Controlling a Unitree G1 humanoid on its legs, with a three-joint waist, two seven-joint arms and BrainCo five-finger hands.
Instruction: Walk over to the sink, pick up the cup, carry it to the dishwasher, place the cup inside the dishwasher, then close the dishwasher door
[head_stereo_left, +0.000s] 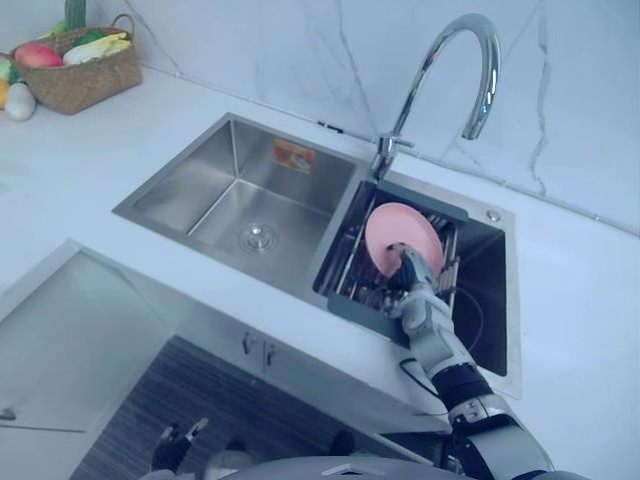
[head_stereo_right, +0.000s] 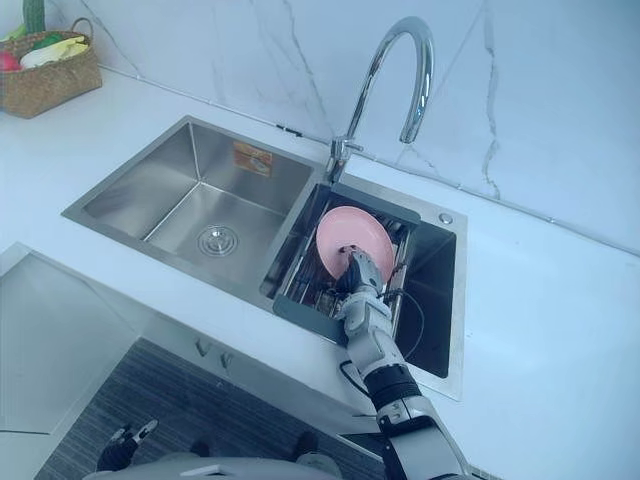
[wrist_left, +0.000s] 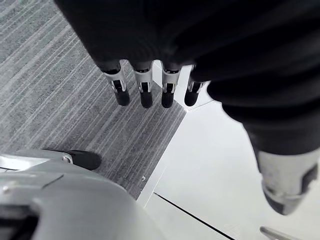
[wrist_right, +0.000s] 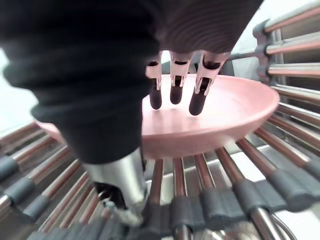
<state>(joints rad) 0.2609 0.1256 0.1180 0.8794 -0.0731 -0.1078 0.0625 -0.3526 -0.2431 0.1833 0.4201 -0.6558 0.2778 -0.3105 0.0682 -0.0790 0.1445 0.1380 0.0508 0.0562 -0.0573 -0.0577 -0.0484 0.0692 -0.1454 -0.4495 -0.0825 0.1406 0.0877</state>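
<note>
A pink shallow dish (head_stereo_left: 400, 232) lies roughly flat in a metal drying rack (head_stereo_left: 345, 290) inside the sink's right basin. My right hand (head_stereo_left: 418, 290) reaches down into that rack from the front. In the right wrist view its straight fingers (wrist_right: 175, 90) lie over the dish's hollow side (wrist_right: 235, 105), while the thumb (wrist_right: 117, 185) is outside the rim, down by the rack bars. The fingers are not curled round the dish. My left hand (wrist_left: 145, 92) hangs low over the striped grey floor with straight fingers and holds nothing.
The left basin (head_stereo_left: 240, 200) is bare steel with a drain. A tall curved faucet (head_stereo_left: 480, 70) rises behind the rack. A wicker basket (head_stereo_left: 75, 65) of fruit sits far left on the white counter. A white flat panel (head_stereo_left: 80, 330) lies at lower left.
</note>
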